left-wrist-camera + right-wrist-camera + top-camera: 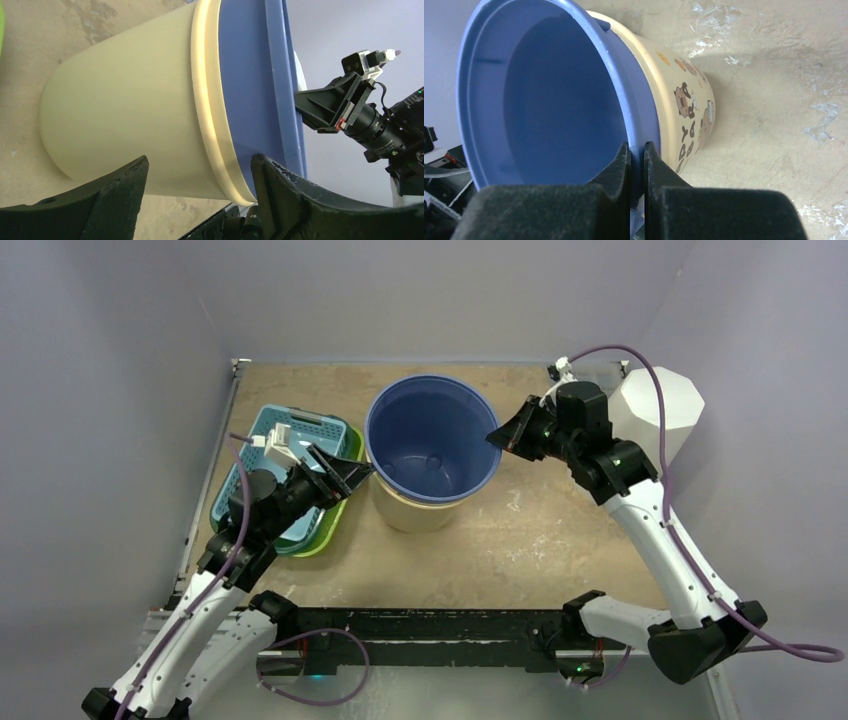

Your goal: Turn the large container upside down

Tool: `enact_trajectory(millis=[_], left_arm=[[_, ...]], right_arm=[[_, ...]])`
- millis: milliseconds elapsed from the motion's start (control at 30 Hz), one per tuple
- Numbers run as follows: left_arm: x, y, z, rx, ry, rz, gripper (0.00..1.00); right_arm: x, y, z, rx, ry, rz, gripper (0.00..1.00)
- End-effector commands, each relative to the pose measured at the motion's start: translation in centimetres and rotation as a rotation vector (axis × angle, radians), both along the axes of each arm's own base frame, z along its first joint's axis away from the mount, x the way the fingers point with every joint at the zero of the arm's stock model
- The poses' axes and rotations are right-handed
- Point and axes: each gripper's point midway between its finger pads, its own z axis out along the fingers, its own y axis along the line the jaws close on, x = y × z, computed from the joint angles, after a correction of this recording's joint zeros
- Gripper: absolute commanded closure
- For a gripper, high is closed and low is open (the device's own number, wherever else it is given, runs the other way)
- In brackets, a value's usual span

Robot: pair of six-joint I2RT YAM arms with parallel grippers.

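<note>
The large container (432, 445), blue inside with a cream outer wall, stands mouth up in the middle of the table. My right gripper (497, 437) is shut on its blue rim at the right side. In the right wrist view the rim (636, 125) is pinched between the two pads of that gripper (637, 146). My left gripper (352, 475) stands open at the container's left side, just under the rim. In the left wrist view the cream wall (130, 105) fills the gap ahead of this gripper (200, 160). Whether its fingertips touch the wall is unclear.
A teal basket (290, 435) sits in a green tray (335, 525) at the left, under my left arm. A white faceted object (660, 410) stands at the back right, behind my right arm. Walls close the table on the left, back and right.
</note>
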Motion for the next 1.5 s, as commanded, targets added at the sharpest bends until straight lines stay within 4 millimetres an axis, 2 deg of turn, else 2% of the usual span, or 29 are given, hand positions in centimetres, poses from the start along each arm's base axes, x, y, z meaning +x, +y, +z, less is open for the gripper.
enact_trajectory(millis=[0, 133, 233, 300, 667, 833, 1100, 1200, 1467], left_arm=[[0.1, -1.9, 0.8, -0.079, -0.039, -0.088, 0.31], [0.4, -0.9, -2.9, 0.033, 0.073, -0.038, 0.45], [0.2, -0.3, -4.7, 0.097, 0.124, -0.017, 0.47], [0.1, 0.0, -5.1, 0.12, 0.129, -0.012, 0.47], [0.3, 1.0, -5.8, 0.208, 0.132, 0.014, 0.47], [0.3, 1.1, -5.4, 0.2, 0.118, 0.021, 0.45], [0.5, 0.4, -4.8, 0.162, 0.115, 0.0, 0.36], [0.7, 0.0, -4.6, 0.147, 0.121, -0.012, 0.34], [1.5, -0.3, -5.0, 0.142, 0.146, -0.001, 0.33]], right_arm=[[-1.8, 3.1, 7.9, 0.262, -0.18, 0.147, 1.0], [-2.2, 3.3, 8.0, 0.288, -0.179, 0.157, 1.0], [-2.6, 3.3, 8.5, 0.314, -0.187, 0.162, 1.0], [-2.8, 3.4, 9.0, 0.33, -0.196, 0.17, 1.0], [-3.4, 3.1, 10.9, 0.359, -0.237, 0.177, 1.0], [-3.2, 2.8, 10.4, 0.34, -0.231, 0.158, 1.0], [-3.1, 2.8, 10.1, 0.304, -0.268, 0.179, 1.0], [-3.4, 2.6, 11.1, 0.292, -0.334, 0.198, 1.0], [-4.8, 1.5, 15.6, 0.323, -0.559, 0.195, 1.0]])
